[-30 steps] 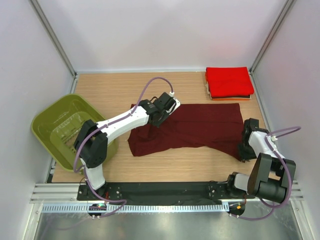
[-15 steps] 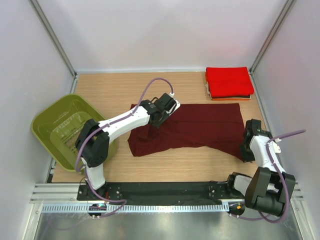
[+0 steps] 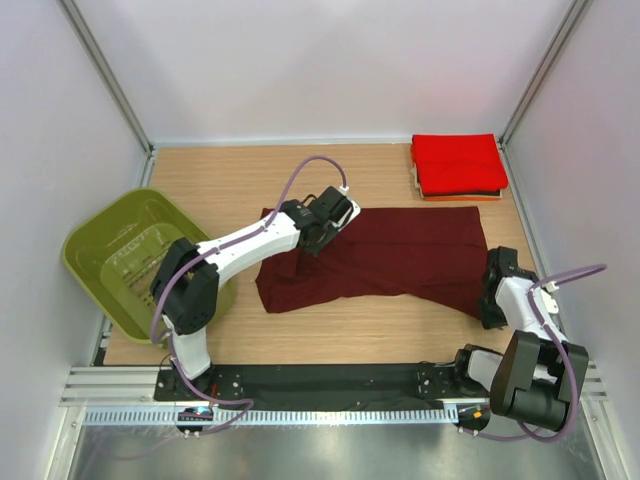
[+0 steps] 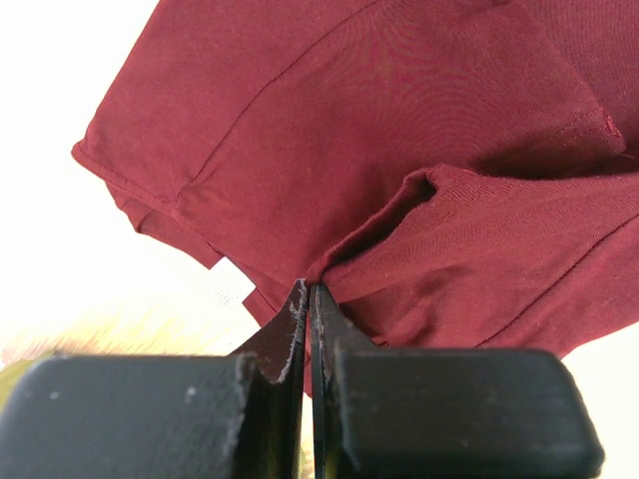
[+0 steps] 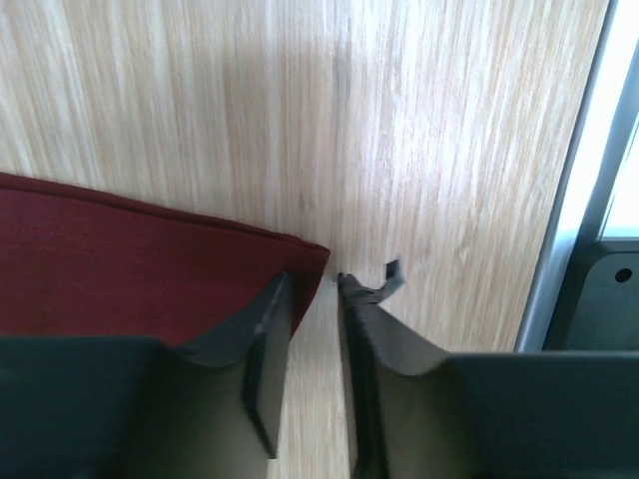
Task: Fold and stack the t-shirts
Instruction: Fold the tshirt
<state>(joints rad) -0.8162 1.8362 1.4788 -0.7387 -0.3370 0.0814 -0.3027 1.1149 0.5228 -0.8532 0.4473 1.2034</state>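
A dark maroon t-shirt (image 3: 400, 255) lies spread out across the middle of the table. My left gripper (image 3: 316, 242) is shut on a raised fold of it near its upper left part; the wrist view shows the cloth pinched at the tips (image 4: 310, 291) and pulled into a ridge. My right gripper (image 3: 488, 314) is low at the shirt's near right corner. Its jaws stand a narrow gap apart (image 5: 315, 281), one finger over the maroon corner (image 5: 120, 259), the other over bare wood. A bright red folded shirt (image 3: 458, 162) tops a stack with thin orange and dark shirts (image 3: 462, 195) at the back right.
An olive-green plastic basket (image 3: 100, 225) sits at the left edge, tilted beside the left arm's base. Metal frame posts and white walls close in the table; the right rail (image 5: 559, 249) runs close beside my right gripper.
The right arm has shifted a little, its gripper staying low at the shirt's near right corner. The left gripper has stayed shut on the fold in the same place.
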